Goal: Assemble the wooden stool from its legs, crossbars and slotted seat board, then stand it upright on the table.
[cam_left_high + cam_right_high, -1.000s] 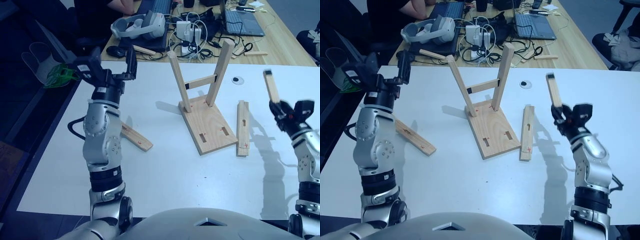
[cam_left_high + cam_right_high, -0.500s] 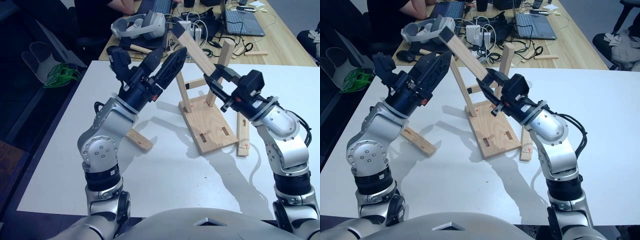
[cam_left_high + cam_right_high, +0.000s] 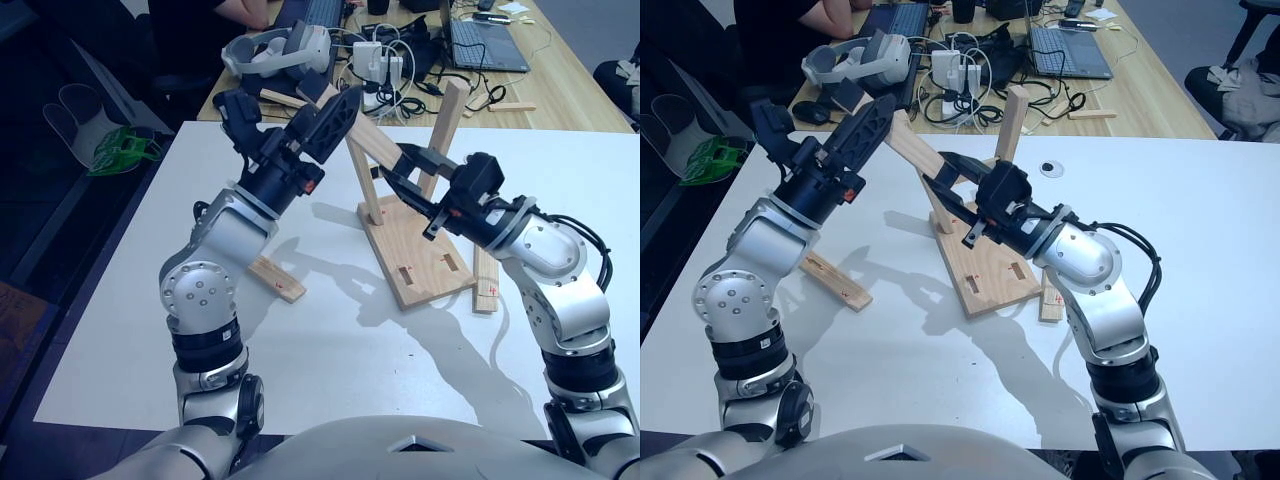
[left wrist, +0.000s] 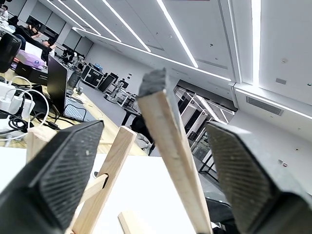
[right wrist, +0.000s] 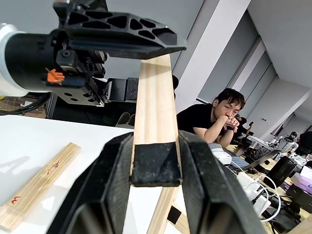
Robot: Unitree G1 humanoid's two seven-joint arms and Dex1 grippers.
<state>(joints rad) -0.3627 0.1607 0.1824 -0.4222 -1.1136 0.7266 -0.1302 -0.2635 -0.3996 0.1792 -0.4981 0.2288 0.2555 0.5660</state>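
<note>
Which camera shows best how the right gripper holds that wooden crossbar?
The right wrist view: the right gripper clamps the crossbar at its dark-tipped end from both sides. The head views show the crossbar slanting up toward the left gripper; the left wrist view shows its far end between open fingers.

Bright ceiling strips (image 4: pixel 178 34), soft shadows

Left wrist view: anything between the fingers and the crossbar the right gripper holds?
Nothing visible. The left gripper has its fingers open either side of the crossbar at its top end, bare gaps on both sides. The right gripper is shut on the crossbar lower down.
</note>
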